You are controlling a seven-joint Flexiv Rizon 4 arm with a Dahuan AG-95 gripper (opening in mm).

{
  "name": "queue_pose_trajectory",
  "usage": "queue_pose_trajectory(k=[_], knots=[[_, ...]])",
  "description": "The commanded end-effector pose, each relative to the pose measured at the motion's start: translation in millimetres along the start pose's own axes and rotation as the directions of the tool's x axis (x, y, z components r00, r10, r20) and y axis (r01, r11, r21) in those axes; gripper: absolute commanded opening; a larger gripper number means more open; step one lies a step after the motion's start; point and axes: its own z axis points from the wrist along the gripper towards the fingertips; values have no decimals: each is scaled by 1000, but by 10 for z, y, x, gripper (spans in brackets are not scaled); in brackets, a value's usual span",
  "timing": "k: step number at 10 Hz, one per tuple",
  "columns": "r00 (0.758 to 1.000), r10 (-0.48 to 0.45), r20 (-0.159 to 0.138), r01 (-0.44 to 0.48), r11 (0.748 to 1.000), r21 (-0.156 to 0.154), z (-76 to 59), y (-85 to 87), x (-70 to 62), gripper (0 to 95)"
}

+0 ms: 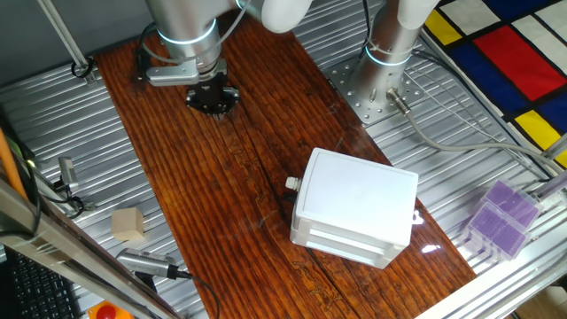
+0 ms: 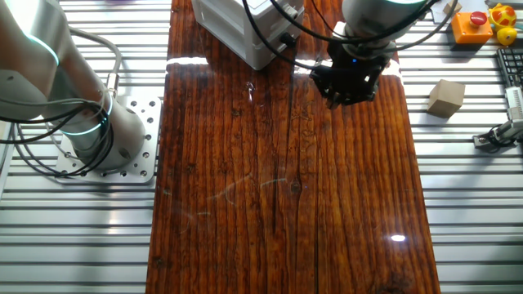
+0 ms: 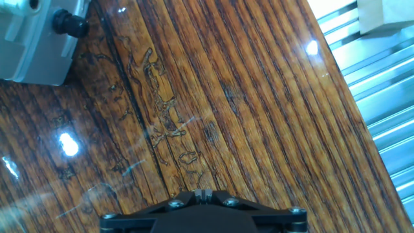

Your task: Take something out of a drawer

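Gripper [image 1: 213, 96] hangs over bare wooden board [image 1: 221, 177], well apart from the white two-drawer box [image 1: 354, 208]; upper drawer [image 1: 341, 223] shut, knob [image 1: 291, 183] facing the gripper. Yellow block not visible in any view. Fingers can be made out, nearly closed and holding nothing.

A glossy dark wooden board [image 1: 221, 177] lies on a ribbed metal table [image 1: 461, 151]. The white two-drawer box [image 1: 354, 208] stands on the board; a tan wooden cube [image 1: 128, 224] rests on the metal beside it.
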Motion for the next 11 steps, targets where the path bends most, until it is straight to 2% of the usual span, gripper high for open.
queue_pose_trajectory(k=[1, 3, 4, 5, 6, 7, 8, 10, 11], knots=[[754, -615, 231, 633, 774, -3, -41, 14, -8, 0], [792, -567, 226, 584, 812, -10, -43, 14, -8, 0], [804, -552, 222, 568, 823, -12, -48, 16, -9, 0], [810, -549, 205, 563, 827, -12, -48, 18, -8, 0], [808, -552, 207, 566, 825, -10, -47, 20, -7, 0], [780, -590, 208, 603, 798, -2, -49, 21, -7, 0], [767, -608, 206, 621, 784, 1, -52, 23, -7, 0], [743, -641, 193, 653, 757, -1, -55, 25, -7, 0], [738, -652, 174, 663, 749, -6, -55, 25, -8, 0]])
